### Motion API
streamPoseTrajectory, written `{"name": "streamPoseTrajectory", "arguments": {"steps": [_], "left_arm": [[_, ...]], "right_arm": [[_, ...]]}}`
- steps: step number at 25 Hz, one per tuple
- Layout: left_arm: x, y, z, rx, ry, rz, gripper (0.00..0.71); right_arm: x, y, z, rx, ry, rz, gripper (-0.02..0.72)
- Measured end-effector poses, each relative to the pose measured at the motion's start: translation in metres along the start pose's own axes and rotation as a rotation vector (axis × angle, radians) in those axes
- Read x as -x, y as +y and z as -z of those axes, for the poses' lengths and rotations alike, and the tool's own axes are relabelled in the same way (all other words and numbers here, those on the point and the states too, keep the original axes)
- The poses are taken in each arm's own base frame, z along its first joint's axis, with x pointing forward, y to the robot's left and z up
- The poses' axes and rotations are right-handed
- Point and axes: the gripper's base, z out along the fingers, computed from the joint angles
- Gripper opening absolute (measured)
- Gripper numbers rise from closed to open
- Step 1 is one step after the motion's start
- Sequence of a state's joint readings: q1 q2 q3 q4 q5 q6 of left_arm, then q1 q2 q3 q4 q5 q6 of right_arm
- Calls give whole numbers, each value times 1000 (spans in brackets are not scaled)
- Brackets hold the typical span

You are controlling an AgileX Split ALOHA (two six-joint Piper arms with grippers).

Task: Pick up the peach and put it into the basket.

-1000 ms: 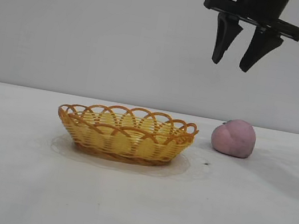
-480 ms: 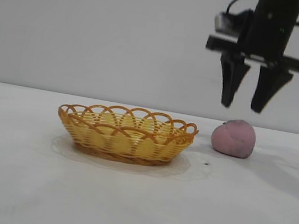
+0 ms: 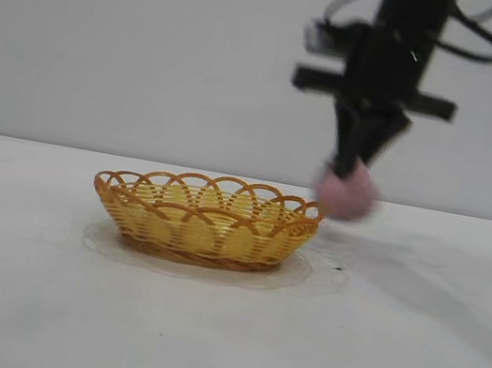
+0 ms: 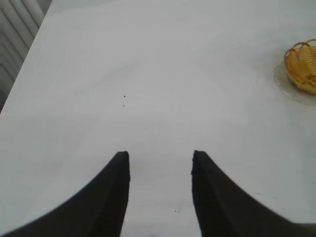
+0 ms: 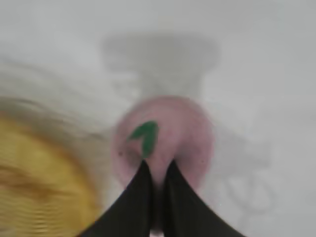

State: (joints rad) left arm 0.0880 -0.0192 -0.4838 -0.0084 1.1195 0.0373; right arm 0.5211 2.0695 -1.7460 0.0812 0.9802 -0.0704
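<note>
The pink peach (image 3: 349,195) hangs just above the table, beside the right end of the yellow-orange woven basket (image 3: 207,218). My right gripper (image 3: 355,170) comes down from above and is shut on the peach's top. In the right wrist view the nearly closed fingers (image 5: 143,185) pinch the peach (image 5: 182,133) next to its green leaf, with the basket (image 5: 39,187) close beside it. My left gripper (image 4: 159,163) is open and empty over bare table, far from the basket (image 4: 303,66); it is out of the exterior view.
The white table (image 3: 220,332) spreads in front of the basket and to both sides. A plain grey wall stands behind. A ridged panel (image 4: 17,29) lies past the table's edge in the left wrist view.
My right gripper came down onto the peach, closed on it, and has lifted it off the table and carried it left toward the basket's right end. The basket has not moved.
</note>
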Motion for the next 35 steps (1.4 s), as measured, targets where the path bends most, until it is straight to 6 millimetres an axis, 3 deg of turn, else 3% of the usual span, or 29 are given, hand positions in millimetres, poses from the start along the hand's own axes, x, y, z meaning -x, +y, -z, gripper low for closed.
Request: {"name": "streamPoseTrajectory", "arguments": {"steps": [2,5,8,14,15,16,20,23,26,28,30,32,34,35], "left_arm": [[0,0,0,2,0,1,258],[0,0,0,2,0,1,258],[0,0,0,2,0,1,258],[0,0,0,2,0,1,258],[0,0,0,2,0,1,258],[0,0,0,2,0,1,258],[0,0,0,2,0,1,258],[0,0,0,2,0,1,258],[0,0,0,2,0,1,258],[0,0,0,2,0,1,258],[0,0,0,2,0,1,258],[0,0,0,2,0,1,258],[0,0,0,2,0,1,258],[0,0,0,2,0,1,258]], "right_arm": [[2,31,21,29,-49,69,0],[-2,62,23,60,-30,138,0],[-8,76,-3,81,48,157,0],[-20,77,-58,86,183,136,0],[-21,77,-60,85,187,127,60],[-20,77,-60,85,183,122,60],[-19,77,-57,84,174,100,349],[-13,71,-32,58,114,88,513],[-2,41,8,-51,-2,35,522],[2,-3,25,-134,-46,-71,522],[-1,-51,29,-182,-50,-188,452],[-11,-99,23,-220,-18,-299,459],[-23,-130,14,-241,33,-369,417],[-28,-142,10,-248,54,-395,433]]}}
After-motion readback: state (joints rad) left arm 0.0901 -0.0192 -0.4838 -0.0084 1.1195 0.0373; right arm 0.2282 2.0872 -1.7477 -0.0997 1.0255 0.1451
